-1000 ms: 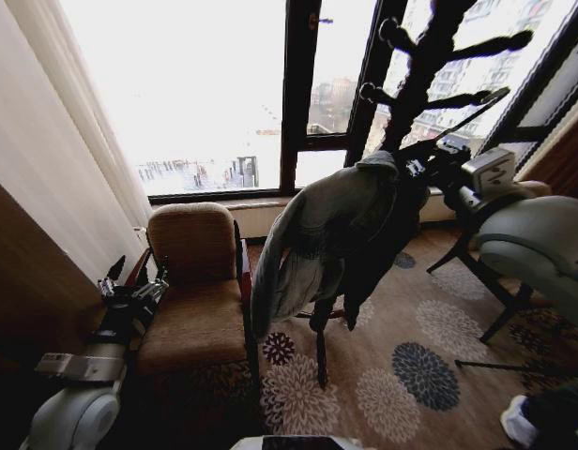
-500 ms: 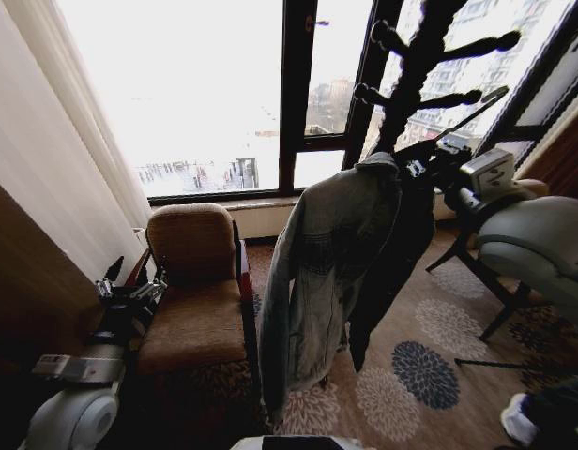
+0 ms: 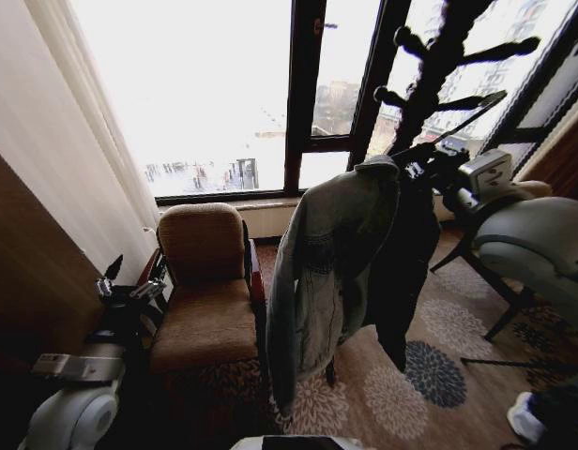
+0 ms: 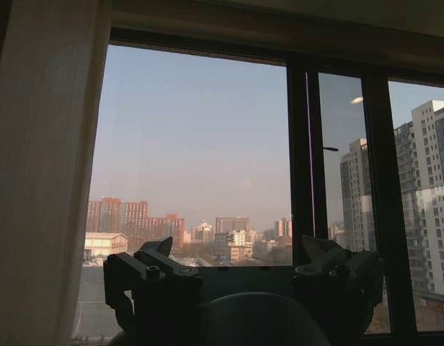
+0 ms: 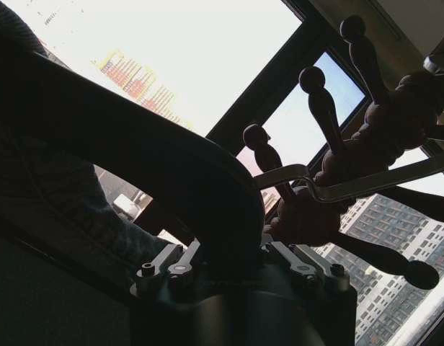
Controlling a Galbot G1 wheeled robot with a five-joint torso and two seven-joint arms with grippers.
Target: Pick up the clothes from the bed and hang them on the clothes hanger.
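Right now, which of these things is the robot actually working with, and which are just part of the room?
Part of the job:
jacket, hanging by the coat stand
hanger, held in the right gripper
coat stand

Just there:
left gripper, idle, jaws open
armchair
rug
curtain

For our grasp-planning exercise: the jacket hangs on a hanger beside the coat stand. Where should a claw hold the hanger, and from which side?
Probably the hanger at its bare top by the hook, from the robot's right, as the right claw holds it: the jacket drapes over both shoulders, and the coat stand rises just behind.
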